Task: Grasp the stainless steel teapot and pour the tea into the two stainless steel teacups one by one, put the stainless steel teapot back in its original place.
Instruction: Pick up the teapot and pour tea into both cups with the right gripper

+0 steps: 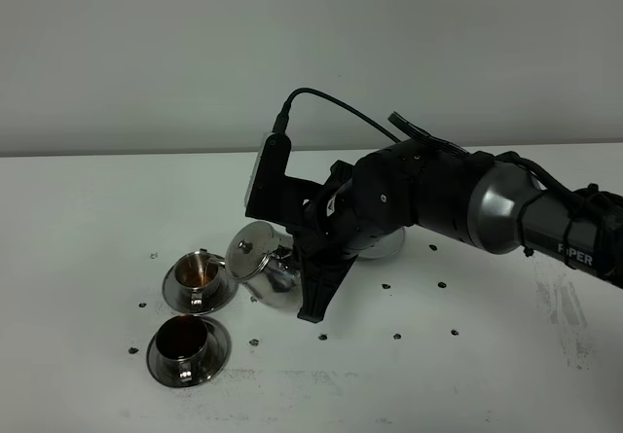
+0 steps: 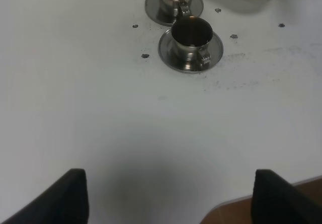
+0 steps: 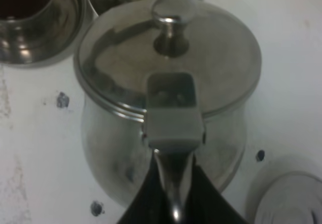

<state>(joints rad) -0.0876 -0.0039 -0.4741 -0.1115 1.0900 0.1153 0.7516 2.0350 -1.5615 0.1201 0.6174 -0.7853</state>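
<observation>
Clamping the right gripper [image 1: 304,275] tight on the loop handle of the shiny stainless steel teapot [image 1: 261,260], with the black fingers [image 3: 138,211] pinching the thin handle from both sides in the right wrist view. Holding the teapot tilted toward the left of the high view, its flat knobbed lid [image 1: 251,248] facing the camera and leaning at the farther small shiny steel teacup [image 1: 198,270]. Showing an amber glint inside that cup, sitting on its round steel saucer [image 1: 173,295]. Showing dark tea high in the nearer teacup [image 1: 183,339], resting on a matching saucer just in front of the first. Hiding the spout from clear sight; not revealing whether the pot's base is touching the white tabletop [image 1: 467,375]. Peeking out from behind the black arm, to the right of the teapot: the small round steel coaster disc [image 1: 395,244], also appearing in the right wrist view near the pot's base. Hovering the left gripper [image 2: 171,201] over the white table, well apart from both cups, its two black fingertips [image 2: 70,196] standing wide apart.
</observation>
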